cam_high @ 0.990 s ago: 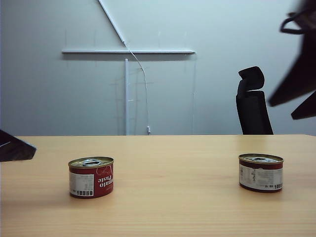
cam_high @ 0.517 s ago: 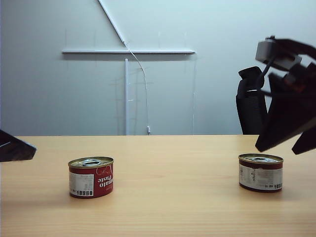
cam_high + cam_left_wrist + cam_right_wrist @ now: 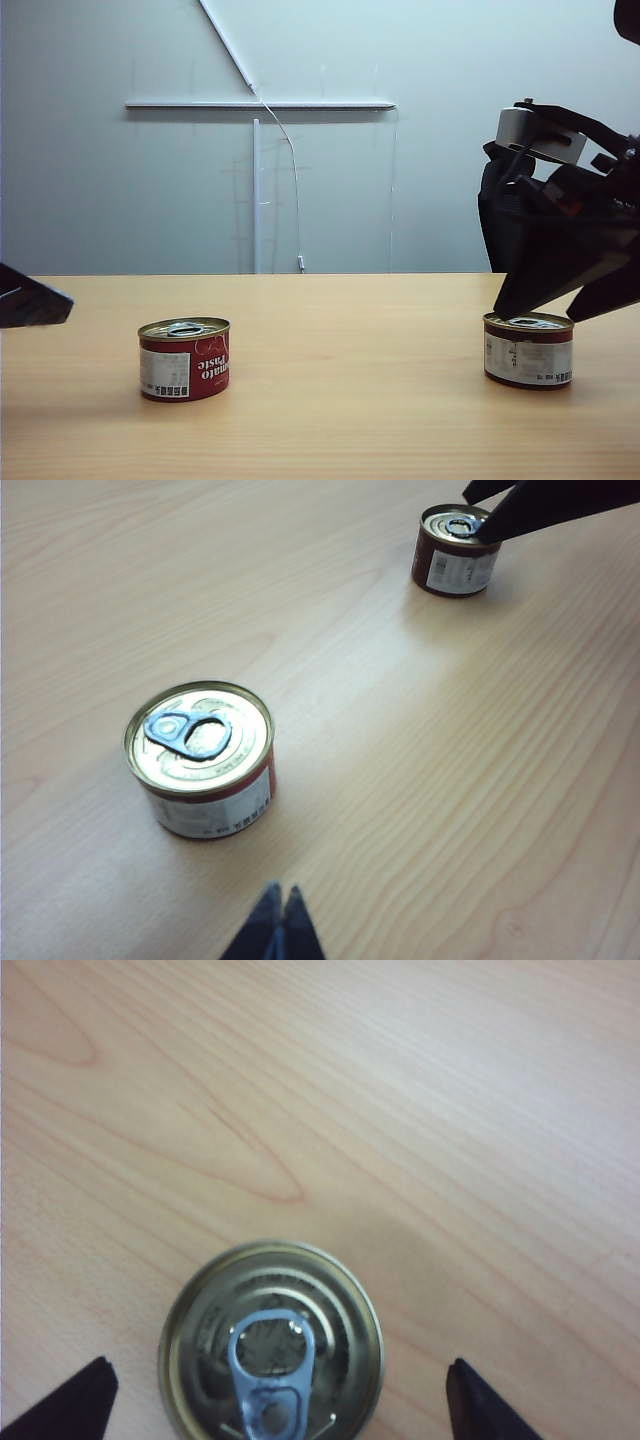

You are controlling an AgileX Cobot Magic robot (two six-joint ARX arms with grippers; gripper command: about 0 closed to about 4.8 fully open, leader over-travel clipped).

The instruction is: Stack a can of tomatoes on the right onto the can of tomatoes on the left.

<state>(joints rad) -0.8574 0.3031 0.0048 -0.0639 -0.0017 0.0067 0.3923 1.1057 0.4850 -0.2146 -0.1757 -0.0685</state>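
Observation:
Two short red tomato cans with gold pull-tab lids stand upright on the wooden table (image 3: 350, 420). The left can (image 3: 184, 358) (image 3: 200, 755) is on its own. The right can (image 3: 528, 350) (image 3: 456, 552) (image 3: 270, 1345) has my right gripper (image 3: 537, 312) (image 3: 278, 1364) open just above its lid, one dark fingertip (image 3: 85, 1390) on each side and clear of the rim. My left gripper (image 3: 40, 297) (image 3: 282, 892) hangs low at the table's left edge, shut and empty, a short way from the left can.
A black office chair (image 3: 487, 215) stands behind the table's far edge at the right, partly hidden by my right arm. A grey wall with white conduit (image 3: 260, 104) is at the back. Bare wood lies between the two cans.
My right gripper has come down from the upper right to hover just over the right can. The left gripper and both cans have stayed where they were.

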